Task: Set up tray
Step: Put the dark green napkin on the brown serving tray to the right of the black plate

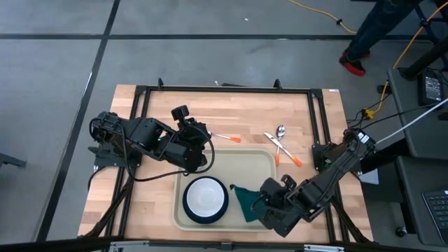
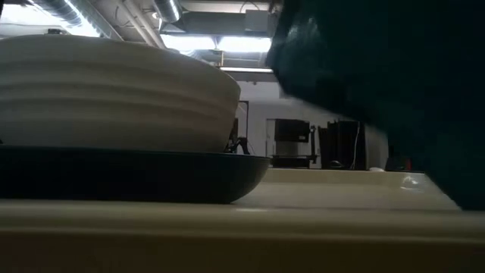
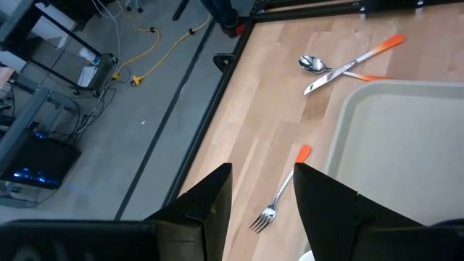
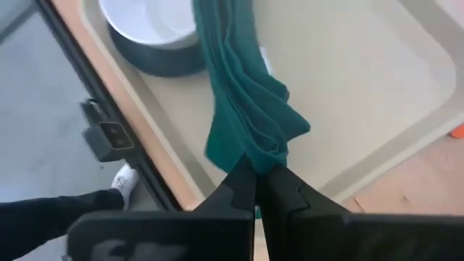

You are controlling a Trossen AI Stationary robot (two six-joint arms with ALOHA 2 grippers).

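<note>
The beige tray (image 1: 262, 164) lies at the table's near middle. On its left half a dark teal plate (image 1: 187, 210) carries a white bowl (image 1: 205, 196). A dark green napkin (image 1: 245, 199) is bunched over the tray just right of the plate, with my right gripper (image 1: 264, 206) shut on it. My left gripper (image 1: 208, 142) hovers open over the tray's far-left corner. Seen from its wrist, the left gripper (image 3: 262, 192) has a fork (image 3: 279, 196) with an orange handle lying on the wood beyond its fingers. My right gripper pinches the napkin's bunched end (image 4: 255, 161) between its two fingers, several folds together. It comes from the middle of the table's right side, slanting down. The cloth (image 4: 243, 87) trails in loose folds from the fingers toward the plate, slack. In the low view the napkin (image 2: 379, 68) is raised above the tray floor.
A spoon (image 1: 281, 130) and a knife (image 1: 287, 150) with orange handles lie crossed on the wood beyond the tray's far-right corner. The fork (image 1: 225, 138) lies beyond the tray's far rim. A black frame (image 1: 224, 89) borders the table. A person's legs (image 1: 367, 35) stand beyond the far-right corner.
</note>
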